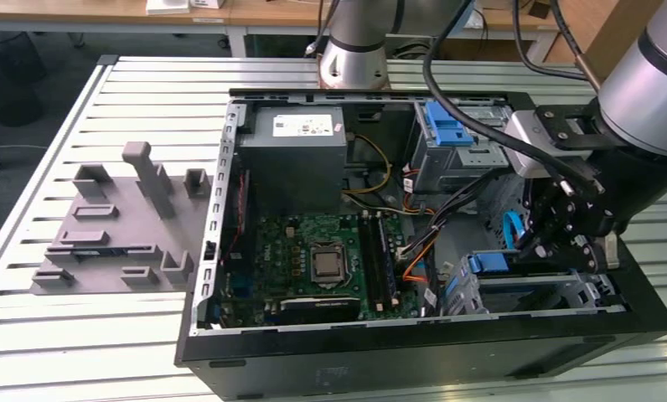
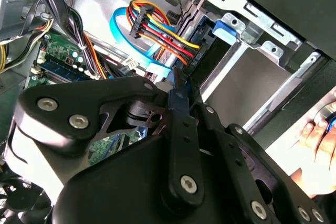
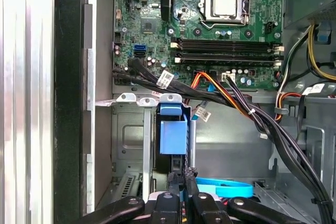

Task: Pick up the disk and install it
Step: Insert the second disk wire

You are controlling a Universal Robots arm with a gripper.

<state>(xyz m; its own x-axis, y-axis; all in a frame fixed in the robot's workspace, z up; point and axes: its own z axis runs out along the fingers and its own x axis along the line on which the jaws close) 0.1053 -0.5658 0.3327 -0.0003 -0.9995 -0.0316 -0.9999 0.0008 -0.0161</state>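
Inside the open computer case [image 1: 423, 368], at the exterior view's right, the arm reaches down from above the case wall, its wrist bent so that the pincer [image 1: 538, 251] points into the metal drive bay [image 3: 131, 145] at the case's front corner. The black linkages are drawn in behind the fingers. The fingertips are drawn close together, clenched on a thin blue edge of the disk [image 3: 173, 137]; in the second wrist view a sliver of blue sits between them at the pincer [image 2: 178, 88].

The disk stands on edge in the bay, directly ahead of the pincer [image 3: 185, 176]. What shows of it is mostly its blue plastic carrier: a flat blue panel with a lighter blue tab at the end farthest from the fingertips, and a dark narrow edge at the near end. Its long axis runs straight away from the pincer towards the motherboard [image 3: 210, 30], tab end leading, with the broad faces upright between the bay's metal walls.

Beyond the tab, a bundle of black and orange cables [image 3: 231, 100] crosses in front of the motherboard. Beside the fingertips lies a flat light-blue data cable [image 3: 226, 186]. Past the case wall behind the pincer, a person's hand [image 2: 315, 150] shows in the second wrist view. The case rests on a slatted metal bench [image 1: 143, 84].
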